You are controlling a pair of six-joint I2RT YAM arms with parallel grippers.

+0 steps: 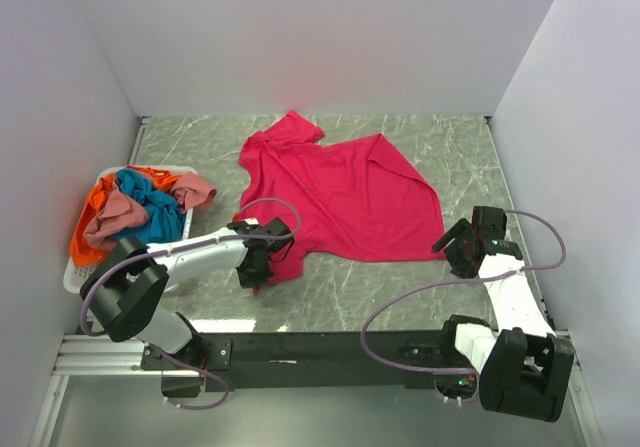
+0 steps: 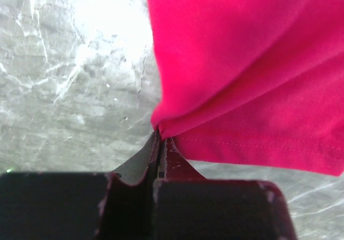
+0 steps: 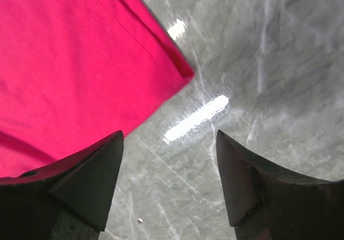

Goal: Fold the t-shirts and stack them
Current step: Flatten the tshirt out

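While left gripper [image 2: 159,139] pinches pink shirt [image 1: 340,192] hem at frame centre, jaws fully closed, right gripper [image 3: 169,135] hovers lower right, jaws wide apart, holding nothing.

The pink t-shirt [image 1: 340,192] is thin, matt cloth with a fine knit and a stitched hem. Under it, the table [image 1: 450,147] is smooth, grey and marbled, glossy enough to throw white glare. Left of the pink t-shirt, the basket [image 1: 72,275] is white slatted plastic, heaped with soft crumpled t-shirts [image 1: 130,207]. At the hem, the fingers [image 2: 134,170] of the left gripper [image 2: 159,140] are dull dark plastic, scuffed along their edges.
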